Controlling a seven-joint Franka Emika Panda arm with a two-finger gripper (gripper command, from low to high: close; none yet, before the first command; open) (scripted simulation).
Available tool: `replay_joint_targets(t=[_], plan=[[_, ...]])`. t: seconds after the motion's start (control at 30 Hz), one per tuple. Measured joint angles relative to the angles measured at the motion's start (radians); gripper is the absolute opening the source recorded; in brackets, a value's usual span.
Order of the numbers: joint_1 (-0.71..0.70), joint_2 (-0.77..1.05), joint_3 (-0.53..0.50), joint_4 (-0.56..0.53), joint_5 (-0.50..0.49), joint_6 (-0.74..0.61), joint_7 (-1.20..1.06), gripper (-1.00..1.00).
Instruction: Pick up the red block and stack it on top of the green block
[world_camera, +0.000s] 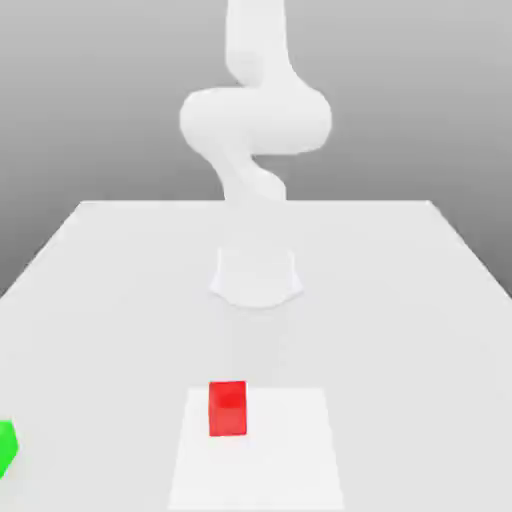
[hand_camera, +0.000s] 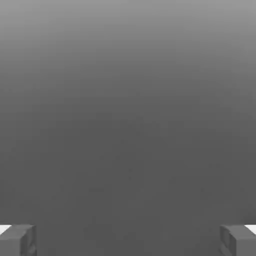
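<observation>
Looking out from my hand, I see my gripper (hand_camera: 128, 240) spread wide, its two grey fingertips (hand_camera: 17, 240) far apart with nothing between them, and beyond them a plain grey backdrop (no block, no surface).

In the exterior view my white arm (world_camera: 255, 120) rises from its round base (world_camera: 256, 278), which sits near the middle of the white table (world_camera: 420, 300), a little toward the far edge. The red block (world_camera: 228, 408) rests flat on the table close to the near edge, roughly in line with my base, on a slightly lighter square patch (world_camera: 290, 450) of the surface, at that patch's far edge, a little toward the exterior view's left from its middle. The green block (world_camera: 7, 447) lies well apart from the red one, at the table's near edge toward the exterior view's left (cut by the frame, so I can tell only part of it). The two blocks do not touch.
</observation>
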Motion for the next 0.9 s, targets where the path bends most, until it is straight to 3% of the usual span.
replay_joint_targets(t=[0.4, 0.6, 0.9], plan=[[0.065, 0.441, -0.109, -0.292, 0.082, 0.272, -0.152, 0.0], [0.038, 0.677, -0.119, -0.448, -0.008, 0.434, -0.138, 0.0], [0.007, 0.897, -0.068, -0.436, 0.069, 0.618, -0.203, 0.0]])
